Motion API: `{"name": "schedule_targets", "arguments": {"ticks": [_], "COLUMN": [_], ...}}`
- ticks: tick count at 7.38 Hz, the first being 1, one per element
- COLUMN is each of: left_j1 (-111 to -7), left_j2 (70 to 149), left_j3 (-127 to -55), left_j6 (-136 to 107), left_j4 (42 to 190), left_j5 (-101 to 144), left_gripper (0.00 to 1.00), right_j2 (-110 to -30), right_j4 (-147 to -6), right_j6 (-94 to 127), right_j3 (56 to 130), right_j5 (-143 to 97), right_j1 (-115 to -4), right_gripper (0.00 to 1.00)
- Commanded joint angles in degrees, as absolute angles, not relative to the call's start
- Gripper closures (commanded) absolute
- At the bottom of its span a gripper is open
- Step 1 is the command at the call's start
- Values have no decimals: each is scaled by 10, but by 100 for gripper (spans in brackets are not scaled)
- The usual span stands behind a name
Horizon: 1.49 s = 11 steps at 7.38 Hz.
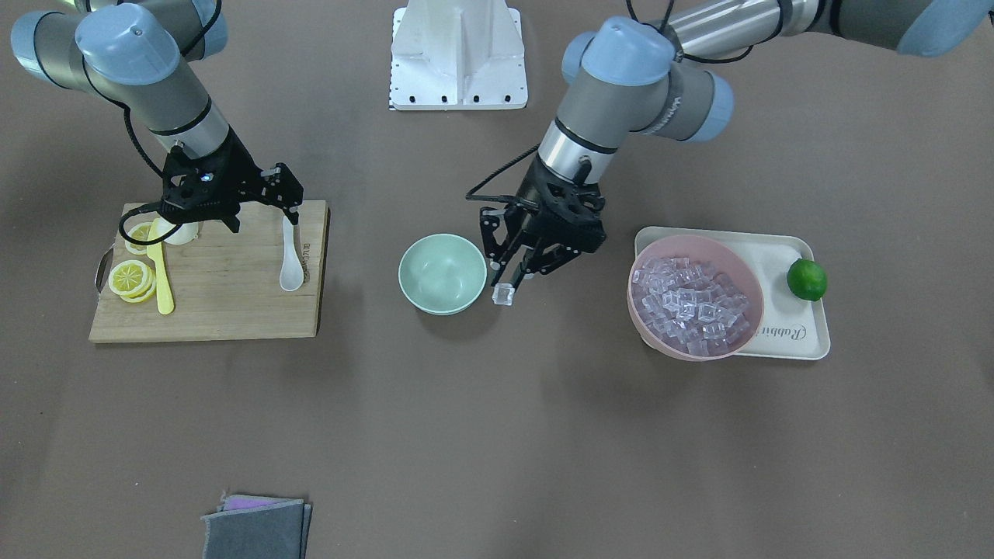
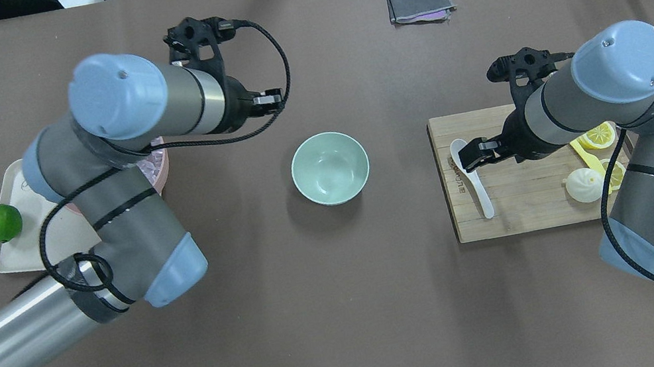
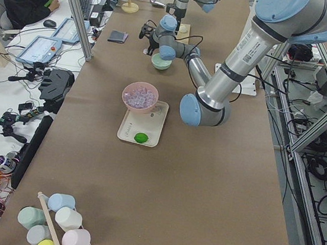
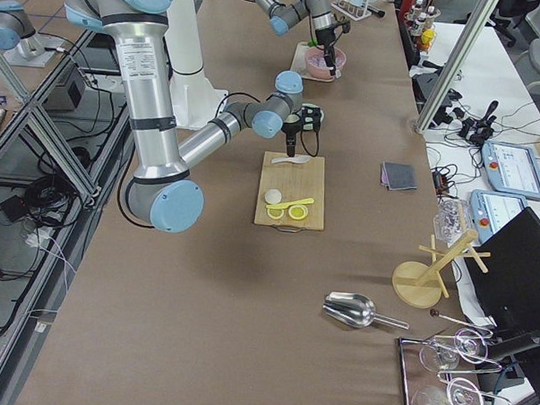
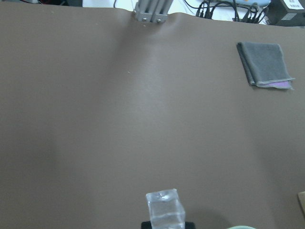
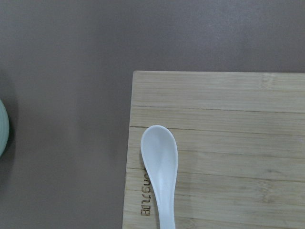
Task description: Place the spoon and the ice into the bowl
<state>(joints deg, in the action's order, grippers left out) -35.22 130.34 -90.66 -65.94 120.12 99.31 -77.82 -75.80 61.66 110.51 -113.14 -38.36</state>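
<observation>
The mint-green bowl (image 1: 443, 273) stands mid-table and is empty; it also shows in the overhead view (image 2: 329, 167). My left gripper (image 1: 505, 289) is shut on one clear ice cube (image 1: 503, 294), held just beside the bowl's rim on the pink-bowl side. The cube shows between the pads in the left wrist view (image 5: 165, 207). The white spoon (image 1: 291, 262) lies on the wooden cutting board (image 1: 210, 307), near the edge facing the bowl. My right gripper (image 1: 264, 217) is open and hovers over the spoon (image 6: 160, 167), not touching it.
A pink bowl (image 1: 695, 307) full of ice cubes sits on a cream tray (image 1: 800, 338) with a lime (image 1: 807, 279). Lemon slices (image 1: 132, 278), a yellow knife (image 1: 161, 272) and a white bun (image 1: 180, 233) lie on the board. A grey cloth (image 1: 256, 528) lies at the far edge.
</observation>
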Motion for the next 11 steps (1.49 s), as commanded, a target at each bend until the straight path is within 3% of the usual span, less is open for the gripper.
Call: {"name": "schedule_targets", "arguments": {"ticks": [1, 6, 7, 9, 11], "left_j1": [-291, -265, -263, -252, -251], "left_j2": [1323, 1343, 1343, 1343, 1343], "left_j3": [-850, -834, -834, -833, -823], "left_j6": [-690, -691, -691, -691, -690], "left_j4": [1261, 1264, 1264, 1264, 1265], "left_j5": [919, 906, 906, 885, 885], "left_gripper": [100, 100, 100, 100, 100], "right_j2": [-776, -744, -744, -745, -744], "right_j4": [-758, -751, -751, -751, -751], "right_j6": [616, 602, 602, 600, 601], "right_j3": [1085, 1035, 1034, 1033, 1034], "right_j5": [-1120, -1090, -1089, -1089, -1090], "right_j1": [-371, -339, -339, -340, -340], "right_gripper": [22, 33, 46, 95, 100]}}
